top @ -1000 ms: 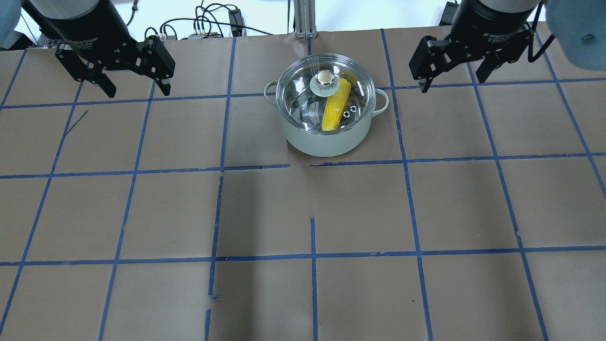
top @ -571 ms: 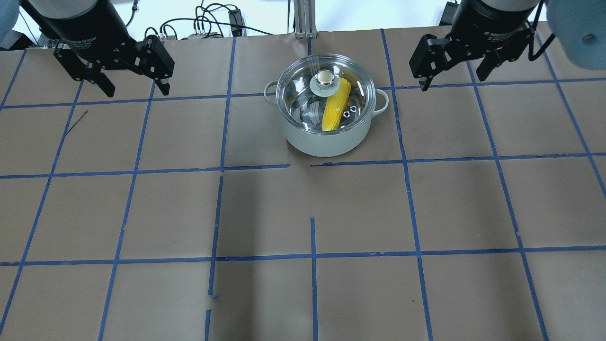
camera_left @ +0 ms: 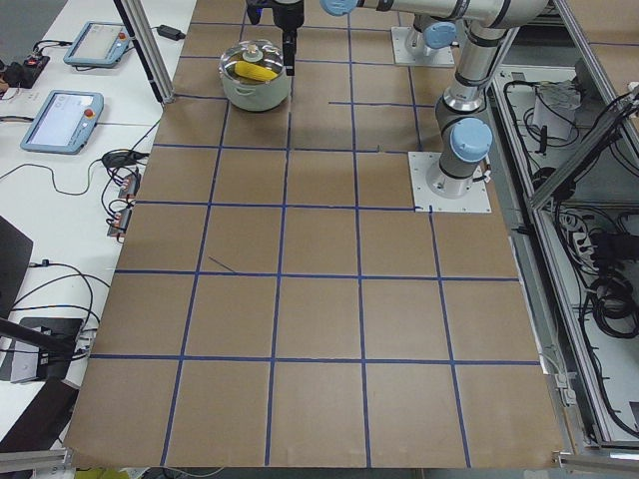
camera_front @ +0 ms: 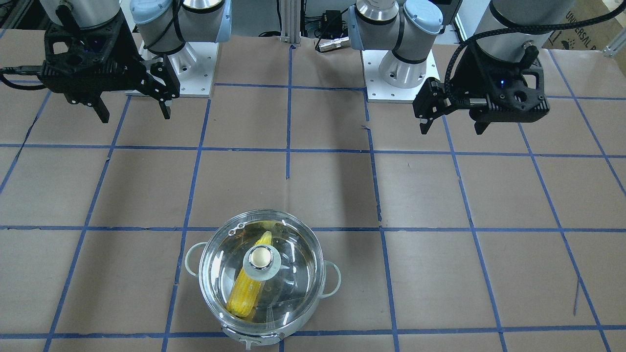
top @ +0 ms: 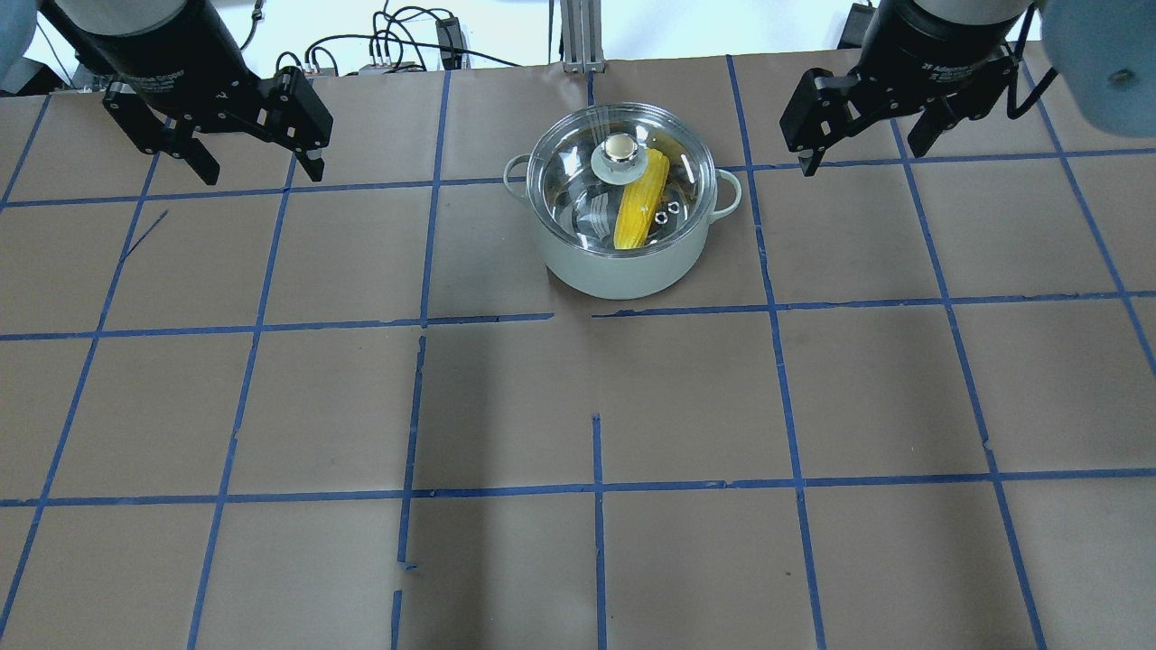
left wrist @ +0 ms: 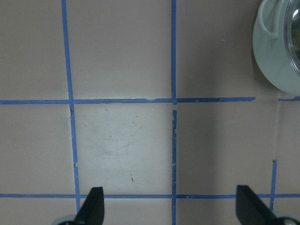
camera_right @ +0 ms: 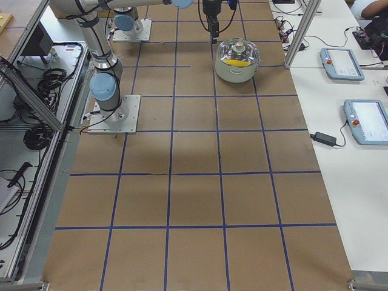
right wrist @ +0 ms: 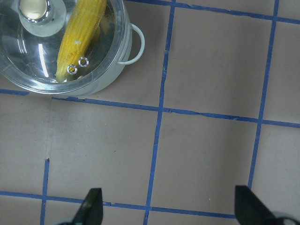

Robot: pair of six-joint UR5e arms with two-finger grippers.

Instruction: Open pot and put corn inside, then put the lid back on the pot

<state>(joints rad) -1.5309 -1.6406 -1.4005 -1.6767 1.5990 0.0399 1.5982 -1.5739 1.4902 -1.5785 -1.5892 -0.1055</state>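
lid (top: 582, 185) on pot (top: 619, 273), corn (top: 639, 203) inside; left tool (top: 262, 173) and right tool (top: 861, 159) spread.

- A table covered in brown paper (top: 686, 397) fills the overhead view, crossed by a grid of blue tape lines (top: 799, 397).
- A short slanted dark mark (top: 144, 233) sits on the paper toward 10 o'clock.
- An aluminium post (top: 578, 36) stands at 12 o'clock on the far edge, with black cables (top: 388, 41) bunched at 11 o'clock.
- In the exterior right view, a white bench (camera_right: 364, 200) carries two blue-edged tablets (camera_right: 342, 63) at 2 o'clock and a black power brick (camera_right: 324, 139) at 3 o'clock.
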